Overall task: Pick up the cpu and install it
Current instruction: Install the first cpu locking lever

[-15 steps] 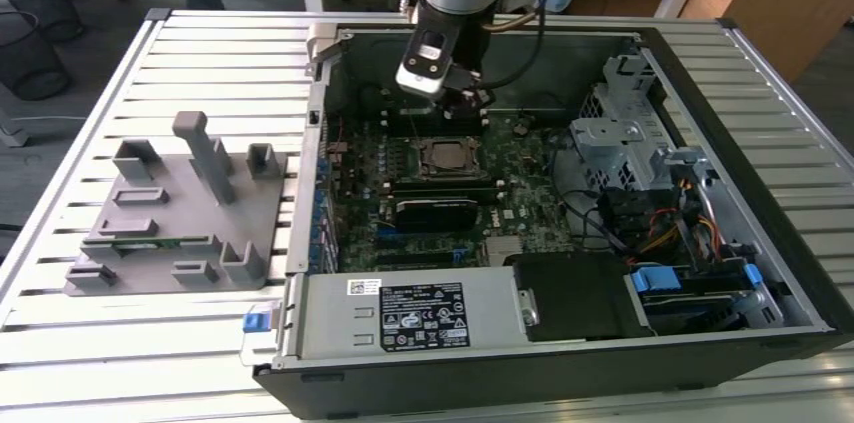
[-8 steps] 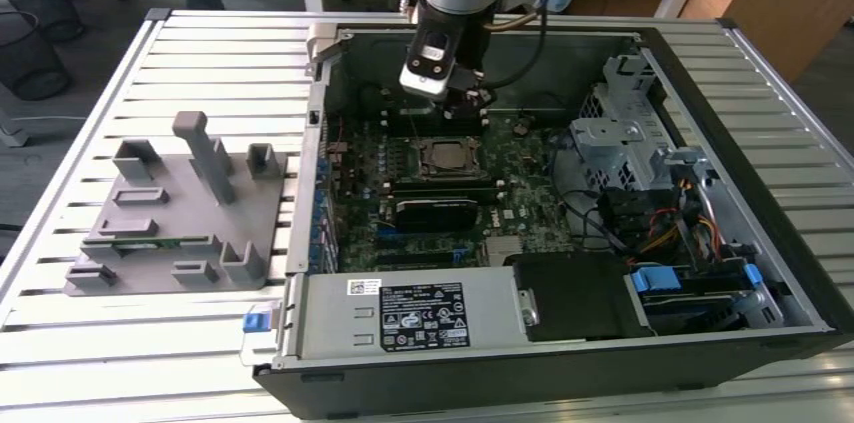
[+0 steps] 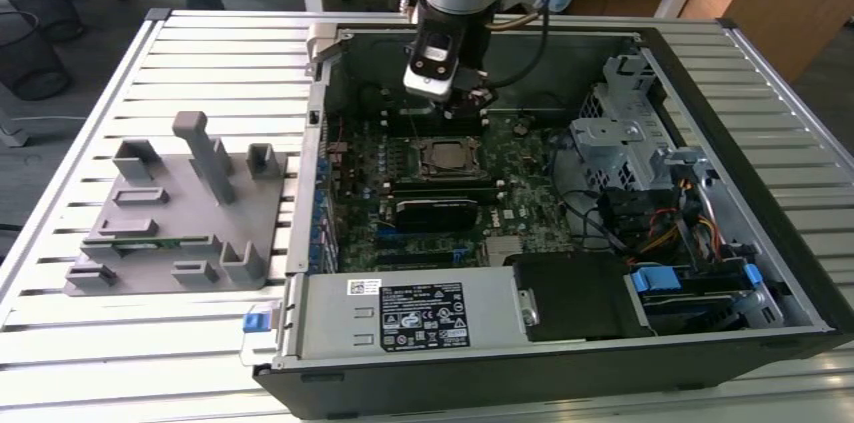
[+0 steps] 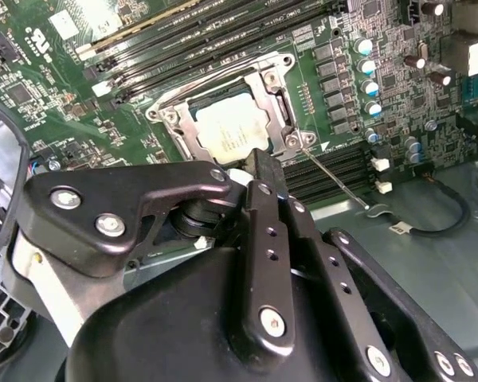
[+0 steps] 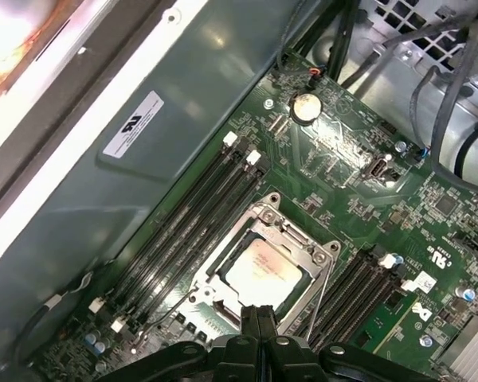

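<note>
The cpu [image 4: 231, 131] is seen lying in the socket frame [image 4: 277, 79], and the gripper [image 4: 264, 165] is held just above the frame's edge, its jaws brought together on nothing. It is judged that the chip could be knocked askew or left unsecured, since the closed tips are hung close to it and the thin retention lever [image 4: 338, 181] appears swung free. That lever is made out in the second wrist view, while the grey parts holder [image 3: 180, 208] on the slatted tabletop [image 3: 200, 43] is given by the exterior view.

One cpu [image 5: 263, 269]; one motherboard [image 3: 523, 171]; one computer case [image 3: 534, 390]; one grey parts rack [image 3: 163, 215]; one power supply [image 3: 414, 315].
</note>
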`<state>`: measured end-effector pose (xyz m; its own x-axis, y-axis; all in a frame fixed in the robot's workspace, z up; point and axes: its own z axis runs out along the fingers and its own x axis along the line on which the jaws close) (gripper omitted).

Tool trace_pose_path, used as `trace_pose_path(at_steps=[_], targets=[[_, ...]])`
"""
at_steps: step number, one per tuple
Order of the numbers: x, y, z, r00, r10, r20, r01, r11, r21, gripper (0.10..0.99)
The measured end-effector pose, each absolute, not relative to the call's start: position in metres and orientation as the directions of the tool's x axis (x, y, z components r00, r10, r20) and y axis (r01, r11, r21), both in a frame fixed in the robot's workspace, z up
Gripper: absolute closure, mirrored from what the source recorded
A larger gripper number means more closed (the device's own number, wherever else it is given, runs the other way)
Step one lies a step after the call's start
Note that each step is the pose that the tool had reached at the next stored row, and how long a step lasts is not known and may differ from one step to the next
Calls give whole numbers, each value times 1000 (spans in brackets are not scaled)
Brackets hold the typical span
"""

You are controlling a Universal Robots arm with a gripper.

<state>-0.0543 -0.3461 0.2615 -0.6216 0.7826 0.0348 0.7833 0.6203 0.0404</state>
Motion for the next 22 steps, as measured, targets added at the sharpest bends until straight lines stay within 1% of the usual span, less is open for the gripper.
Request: trace_pose_path(at_steps=[22], targets=[[-54, -346, 261, -696, 717, 35, 718, 695, 40, 980]])
